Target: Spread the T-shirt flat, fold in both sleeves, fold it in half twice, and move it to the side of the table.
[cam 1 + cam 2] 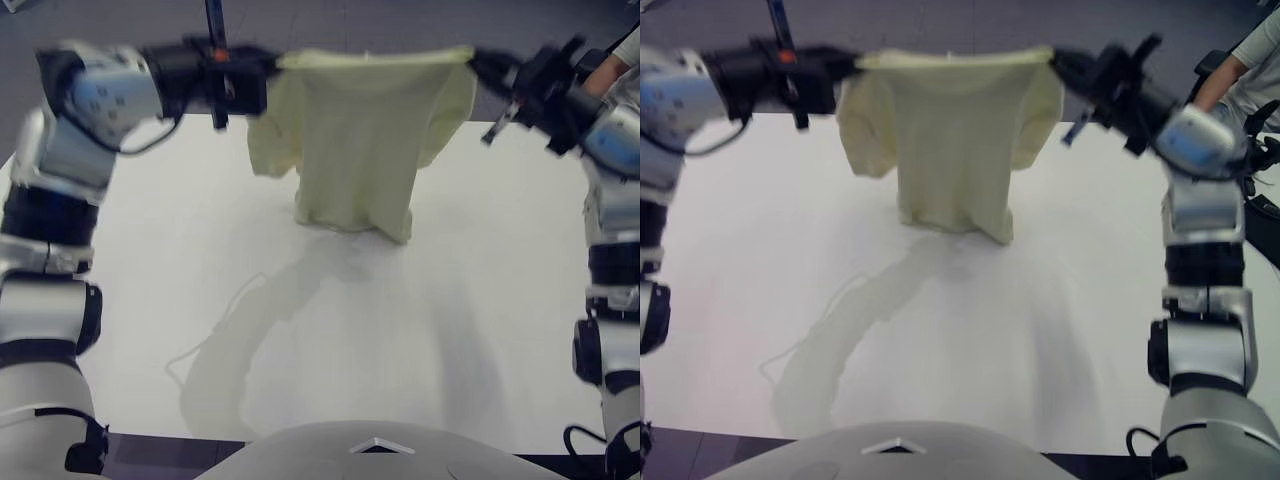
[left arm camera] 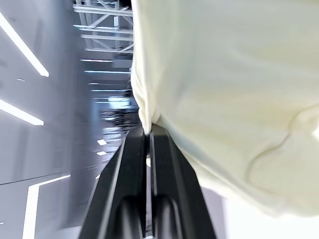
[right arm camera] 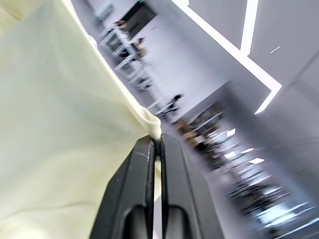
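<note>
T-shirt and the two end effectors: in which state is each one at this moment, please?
T-shirt: lifted, hanging by its stretched top edge over the table, not yet flat or folded.
Left end effector: shut on one top corner of the T-shirt.
Right end effector: shut on the other top corner.

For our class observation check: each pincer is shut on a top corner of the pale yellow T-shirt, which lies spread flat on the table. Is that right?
Not flat: the left eye view shows the T-shirt hanging between left pincer and right pincer over the table.
</note>
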{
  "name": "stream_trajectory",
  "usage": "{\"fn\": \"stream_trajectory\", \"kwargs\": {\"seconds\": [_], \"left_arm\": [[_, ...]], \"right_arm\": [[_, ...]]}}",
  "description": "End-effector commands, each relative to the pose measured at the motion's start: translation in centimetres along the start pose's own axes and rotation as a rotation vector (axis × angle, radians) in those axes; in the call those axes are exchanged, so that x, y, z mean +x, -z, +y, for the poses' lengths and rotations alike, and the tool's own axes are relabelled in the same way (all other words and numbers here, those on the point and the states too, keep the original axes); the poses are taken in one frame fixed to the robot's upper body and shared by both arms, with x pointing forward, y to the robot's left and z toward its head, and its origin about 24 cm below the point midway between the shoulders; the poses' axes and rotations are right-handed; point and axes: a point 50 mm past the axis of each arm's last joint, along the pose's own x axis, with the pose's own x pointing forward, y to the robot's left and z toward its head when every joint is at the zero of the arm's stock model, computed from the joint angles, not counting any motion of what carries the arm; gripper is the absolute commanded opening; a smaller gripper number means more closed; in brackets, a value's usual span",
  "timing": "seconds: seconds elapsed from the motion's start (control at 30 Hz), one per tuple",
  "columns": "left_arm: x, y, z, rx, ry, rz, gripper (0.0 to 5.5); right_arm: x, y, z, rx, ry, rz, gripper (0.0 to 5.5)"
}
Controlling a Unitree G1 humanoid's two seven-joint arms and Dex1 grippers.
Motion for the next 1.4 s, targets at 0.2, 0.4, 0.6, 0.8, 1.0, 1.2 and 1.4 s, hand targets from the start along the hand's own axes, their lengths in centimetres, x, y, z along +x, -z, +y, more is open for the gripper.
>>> {"fn": "stream_trajectory", "kwargs": {"seconds": [0.2,0.4,0.6,0.8,1.0,1.2,1.4], "left_arm": [[-8.3,-10.2,-7.9,-0.547,0.420,-0.099,0.00],[-10.5,-12.4,-10.5,-0.641,0.734,-0.063,0.00],[-11.0,-12.6,-13.0,-0.529,0.806,0.005,0.00],[-11.5,-13.2,-13.7,-0.636,0.839,-0.052,0.00],[-11.8,-13.3,-13.2,-0.707,0.873,-0.068,0.58],[-11.4,-12.0,-10.2,-0.839,0.756,-0.050,1.54],[-8.8,-4.9,-5.3,-0.863,0.202,0.117,2.60]], "right_arm": [[-10.8,-6.7,8.6,0.710,-0.833,0.176,0.01],[-13.1,-7.8,10.6,0.787,-1.019,0.322,0.01],[-13.2,-6.5,12.3,0.643,-0.983,0.410,0.01],[-13.6,-6.7,12.1,0.723,-1.020,0.391,0.64],[-13.0,-6.2,11.4,0.770,-0.963,0.385,1.59],[-10.4,-3.1,9.5,0.574,-0.668,0.411,2.51],[-6.2,0.2,7.5,0.318,-0.248,0.409,3.53]]}}
